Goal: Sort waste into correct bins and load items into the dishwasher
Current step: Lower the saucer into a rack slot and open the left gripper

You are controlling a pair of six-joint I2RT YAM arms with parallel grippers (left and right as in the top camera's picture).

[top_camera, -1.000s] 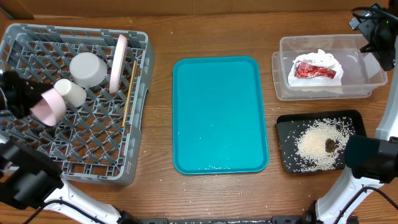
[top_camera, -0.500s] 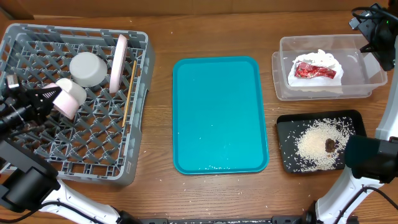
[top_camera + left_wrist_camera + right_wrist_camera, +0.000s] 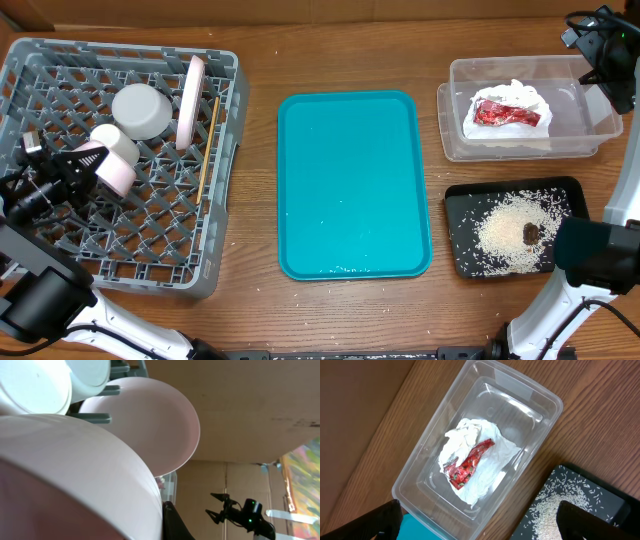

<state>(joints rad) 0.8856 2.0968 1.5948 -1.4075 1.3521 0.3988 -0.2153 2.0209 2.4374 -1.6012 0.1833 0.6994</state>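
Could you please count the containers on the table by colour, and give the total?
Grey rack: 1
Teal tray: 1
Clear tub: 1
Black tray: 1
Total: 4

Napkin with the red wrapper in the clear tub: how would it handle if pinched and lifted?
The crumpled napkin is probably light and floppy, compressing when pinched. The shiny wrapper looks loose on top, so it may slide off. Neither seems apt to roll.
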